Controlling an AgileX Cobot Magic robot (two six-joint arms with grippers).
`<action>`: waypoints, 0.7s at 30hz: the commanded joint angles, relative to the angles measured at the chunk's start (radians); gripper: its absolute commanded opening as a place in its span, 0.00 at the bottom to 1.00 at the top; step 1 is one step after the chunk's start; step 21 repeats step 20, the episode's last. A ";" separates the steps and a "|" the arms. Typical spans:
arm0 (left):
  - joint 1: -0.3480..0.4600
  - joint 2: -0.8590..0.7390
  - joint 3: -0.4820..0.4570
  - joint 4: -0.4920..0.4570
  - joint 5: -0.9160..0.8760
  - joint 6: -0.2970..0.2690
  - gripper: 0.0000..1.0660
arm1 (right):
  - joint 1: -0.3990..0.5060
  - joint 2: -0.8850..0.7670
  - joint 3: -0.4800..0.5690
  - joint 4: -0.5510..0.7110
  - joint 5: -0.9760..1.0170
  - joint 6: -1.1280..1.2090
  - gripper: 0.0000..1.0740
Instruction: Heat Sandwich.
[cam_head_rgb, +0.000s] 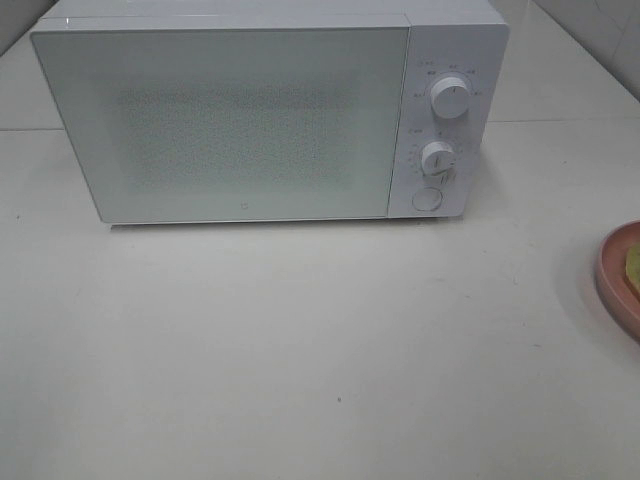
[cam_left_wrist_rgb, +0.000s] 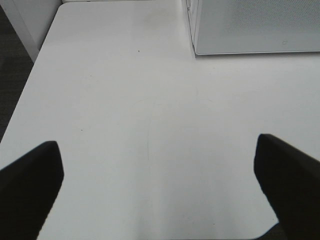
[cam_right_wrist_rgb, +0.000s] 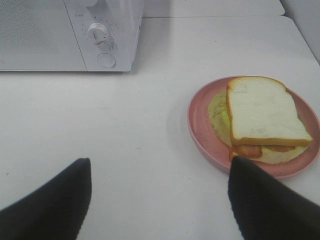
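My left end effector (cam_left_wrist_rgb: 157, 185) hangs over the bare left part of the white counter (cam_left_wrist_rgb: 150, 100), its two dark fingers (cam_left_wrist_rgb: 30, 185) spread wide apart with nothing between them. The nearest corner of the microwave (cam_left_wrist_rgb: 250, 30) shows beyond it.

The microwave (cam_head_rgb: 250, 110) stands at the back of the counter, white, its door shut. Its control panel sits on the right side of its front: two round dials, upper (cam_head_rgb: 451, 98) and lower (cam_head_rgb: 437, 157), with a round button (cam_head_rgb: 427, 199) below them.

Right of the microwave, near the counter's right edge, lies a pink plate (cam_right_wrist_rgb: 200, 125); the high view catches only its left rim. The sandwich (cam_right_wrist_rgb: 262, 112) rests flat on this plate, top slice of pale bread facing up, tan crust round its edge. Its long axis runs roughly from the near side of the plate toward the far side, slightly slanted. Yellow-green filling pokes out along the side facing the microwave and at the near end, where a reddish strip also shows.

My right end effector (cam_right_wrist_rgb: 160, 200) hovers just short of the plate, released, fingers (cam_right_wrist_rgb: 270, 205) well apart and empty. One fingertip overlaps the plate's near rim in the wrist view; I cannot tell if it touches.
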 joint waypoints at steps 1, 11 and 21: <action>0.004 -0.005 0.001 -0.011 -0.017 0.004 0.93 | -0.005 -0.029 0.000 0.001 -0.003 0.002 0.69; 0.004 -0.005 0.001 -0.011 -0.017 0.004 0.93 | -0.005 -0.029 0.000 0.001 -0.003 0.002 0.69; 0.004 -0.005 0.001 -0.011 -0.017 0.004 0.93 | -0.005 -0.029 0.000 0.001 -0.003 0.002 0.69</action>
